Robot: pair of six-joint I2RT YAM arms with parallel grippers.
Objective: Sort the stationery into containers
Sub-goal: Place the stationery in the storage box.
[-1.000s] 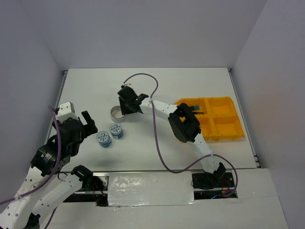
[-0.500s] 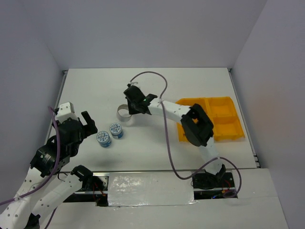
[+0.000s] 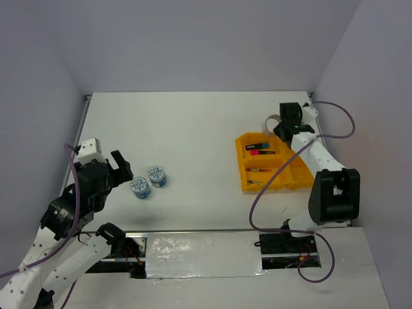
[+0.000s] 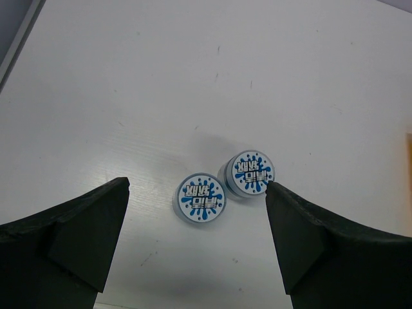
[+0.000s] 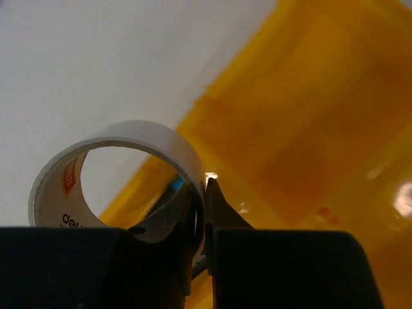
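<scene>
The yellow-orange tray lies at the right of the table and fills the right half of the right wrist view. Highlighters and thin pens lie in its left compartments. My right gripper is shut on the wall of the grey tape ring, held above the tray's far edge. In the right wrist view the gripper pinches the ring. Two blue-white tubs stand at the left. My left gripper is open and empty beside them, with both tubs ahead of it.
The right arm's links stretch over the tray's right half and hide it. White walls enclose the table on three sides. A purple cable loops off the right arm near the right wall.
My right arm has carried the tape ring from the middle of the table to the right, over the tray's far edge. The left arm and tubs have not moved.
</scene>
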